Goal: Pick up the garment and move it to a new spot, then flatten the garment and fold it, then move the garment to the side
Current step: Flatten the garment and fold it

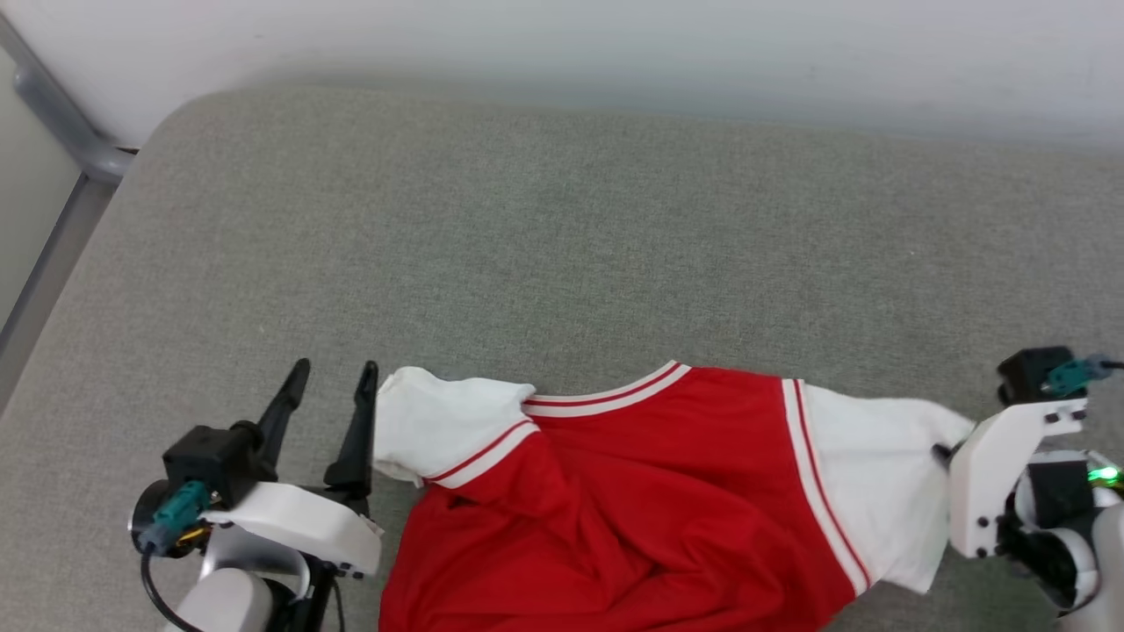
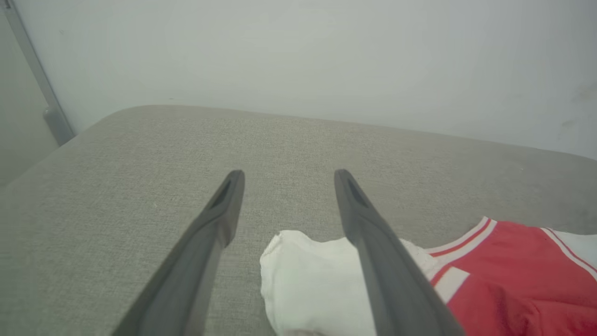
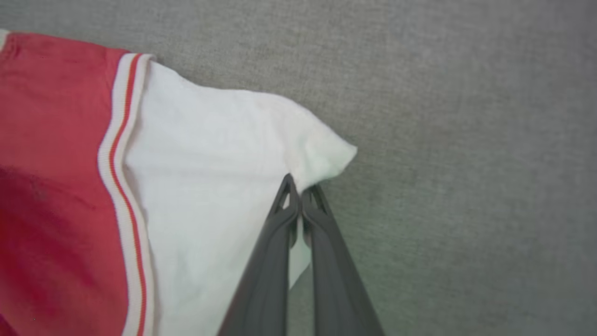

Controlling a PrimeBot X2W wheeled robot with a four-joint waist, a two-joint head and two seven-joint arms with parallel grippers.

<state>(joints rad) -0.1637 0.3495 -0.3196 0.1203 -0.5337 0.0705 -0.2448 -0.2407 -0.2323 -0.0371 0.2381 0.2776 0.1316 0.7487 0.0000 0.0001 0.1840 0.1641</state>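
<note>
Head view shows the red jersey T-shirt (image 1: 667,491) lying rumpled on the grey fabric cushion (image 1: 562,219), collar away from the robot. Its left pincer (image 1: 336,367) stands wide open and empty just beside the near white sleeve (image 1: 430,421). In the right wrist view, the right pincer (image 3: 301,184) is closed, pinching the edge of the far white sleeve (image 3: 210,154).

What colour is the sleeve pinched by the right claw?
White sleeve of the red jersey; right wrist view shows it best.
</note>
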